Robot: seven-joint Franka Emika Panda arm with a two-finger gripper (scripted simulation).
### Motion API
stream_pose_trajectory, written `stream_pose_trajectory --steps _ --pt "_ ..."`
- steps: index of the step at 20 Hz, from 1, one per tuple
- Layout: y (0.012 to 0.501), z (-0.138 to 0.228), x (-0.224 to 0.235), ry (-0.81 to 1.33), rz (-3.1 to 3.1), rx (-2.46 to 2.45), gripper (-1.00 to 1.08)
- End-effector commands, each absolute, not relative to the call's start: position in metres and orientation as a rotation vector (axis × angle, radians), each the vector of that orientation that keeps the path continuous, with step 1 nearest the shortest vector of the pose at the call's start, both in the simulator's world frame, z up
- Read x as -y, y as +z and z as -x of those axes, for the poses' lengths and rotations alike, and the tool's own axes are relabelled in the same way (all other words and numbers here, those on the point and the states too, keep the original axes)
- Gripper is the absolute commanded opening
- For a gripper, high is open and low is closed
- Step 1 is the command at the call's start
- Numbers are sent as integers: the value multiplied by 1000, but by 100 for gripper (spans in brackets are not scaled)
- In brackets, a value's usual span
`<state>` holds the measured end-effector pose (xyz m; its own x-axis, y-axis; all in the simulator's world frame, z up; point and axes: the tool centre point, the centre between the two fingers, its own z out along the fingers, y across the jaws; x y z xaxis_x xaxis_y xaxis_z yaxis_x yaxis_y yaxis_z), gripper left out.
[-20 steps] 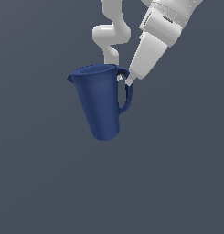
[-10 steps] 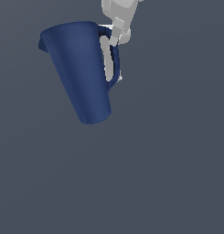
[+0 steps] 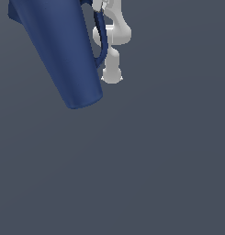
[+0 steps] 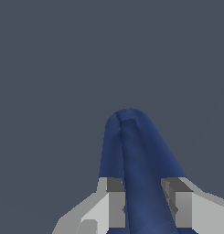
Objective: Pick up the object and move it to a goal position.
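Note:
The dark blue pitcher (image 3: 59, 50) hangs tilted in the air at the upper left of the exterior view, its narrow base lowest and its top cut off by the frame edge. Its loop handle (image 3: 101, 41) faces the white arm (image 3: 113, 50) behind it. In the wrist view the pitcher (image 4: 136, 155) runs away from the camera between the two fingers (image 4: 114, 201). My gripper (image 4: 143, 203) is shut on the pitcher's handle. The spout is partly in view.
A plain dark grey floor (image 3: 146, 170) fills the rest of both views. Nothing else shows on it.
The pitcher has risen and come closer to the exterior camera, growing larger and sliding partly out of the frame's top, still held by the handle.

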<state>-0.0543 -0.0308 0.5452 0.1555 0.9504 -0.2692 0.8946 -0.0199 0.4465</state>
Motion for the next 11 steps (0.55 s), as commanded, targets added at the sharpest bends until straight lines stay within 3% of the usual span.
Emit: stream_pose_trajectory --steps 1,11 --pt "556 58 37 165 -1906 -1759 -100" --pt "569 62 47 193 -1886 -1774 -100"
